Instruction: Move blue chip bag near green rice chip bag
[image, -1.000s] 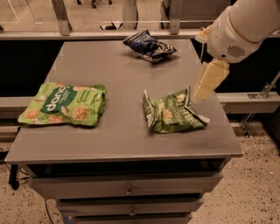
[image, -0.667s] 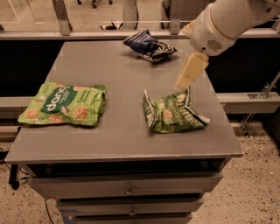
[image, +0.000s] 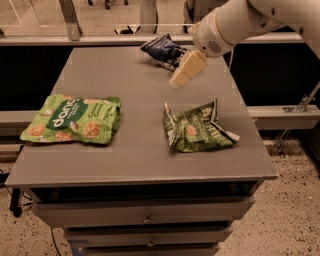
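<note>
The blue chip bag (image: 163, 50) is a small dark navy foil bag at the back of the grey table, right of centre. The green rice chip bag (image: 72, 119) lies flat near the left edge, light green with a dark label and tan rice cakes. My gripper (image: 181, 75) comes in from the upper right on a white arm and hangs just in front of and right of the blue bag, partly covering its right end. It holds nothing that I can see.
A smaller, darker green wrinkly bag (image: 196, 127) lies right of centre, near the front. The table (image: 140, 160) has drawers below its front edge. A rail runs behind the table, and a shelf ledge (image: 285, 112) lies to the right.
My gripper has moved left and toward the back of the table, from above the wrinkly green bag to next to the blue bag. The bags have not moved.
</note>
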